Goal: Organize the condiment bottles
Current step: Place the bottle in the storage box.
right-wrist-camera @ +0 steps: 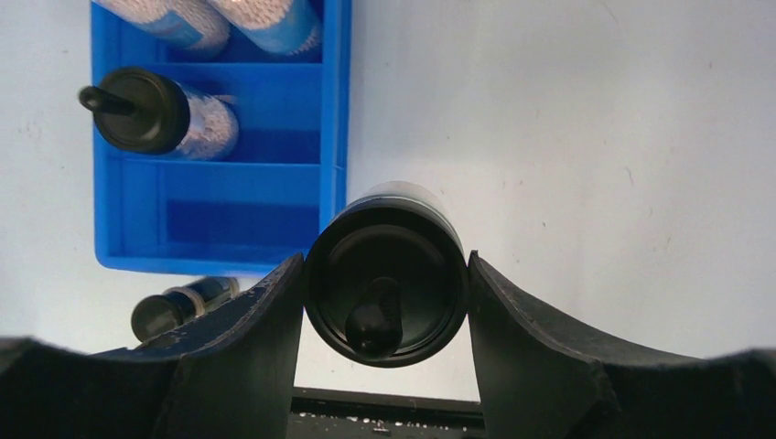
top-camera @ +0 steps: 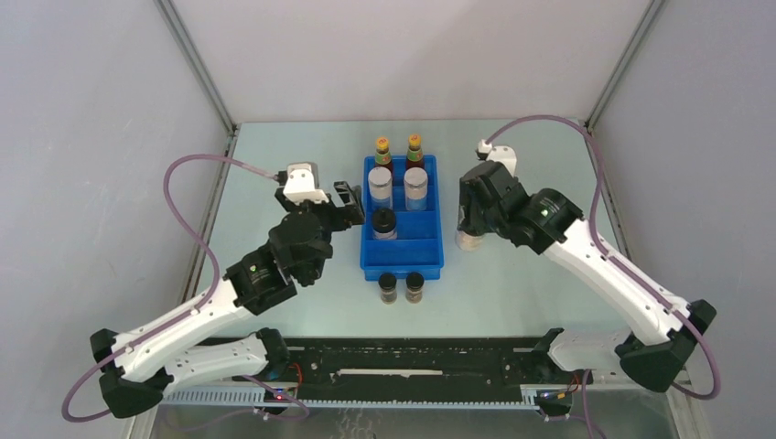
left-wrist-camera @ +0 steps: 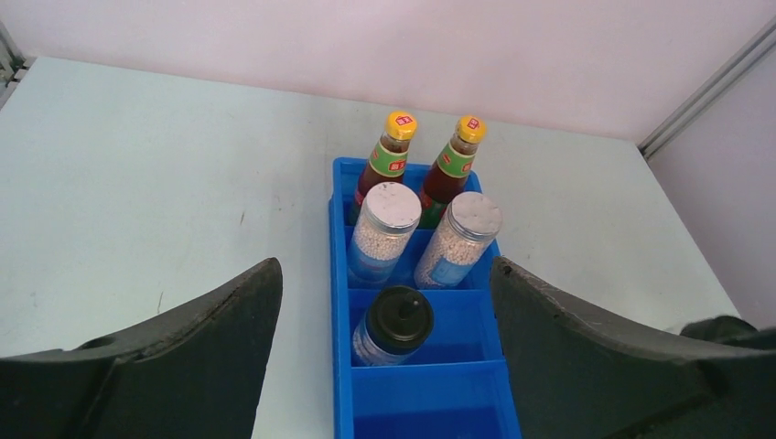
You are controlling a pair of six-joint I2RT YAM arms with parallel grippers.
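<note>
Two red sauce bottles (top-camera: 382, 151) (left-wrist-camera: 389, 157) stand in the far compartment of the blue tray (top-camera: 368, 261). Two grey-lidded jars (top-camera: 380, 186) (left-wrist-camera: 382, 233) stand in the compartment in front of them. One pale black-lidded jar (top-camera: 384, 222) (left-wrist-camera: 395, 325) stands in the third compartment, left side. Two tiny dark jars (top-camera: 388, 287) (right-wrist-camera: 178, 309) stand on the table before the tray. My right gripper (top-camera: 469, 224) (right-wrist-camera: 386, 283) is shut on the other pale black-lidded jar (top-camera: 470, 240) (right-wrist-camera: 386, 265), right of the tray. My left gripper (top-camera: 355, 208) (left-wrist-camera: 384, 347) is open and empty at the tray's left edge.
The tray's nearest compartment (left-wrist-camera: 430, 407) holds nothing, and the third compartment's right half is free. Grey walls close in the table at the back and both sides. A black rail (top-camera: 403, 361) runs along the near edge.
</note>
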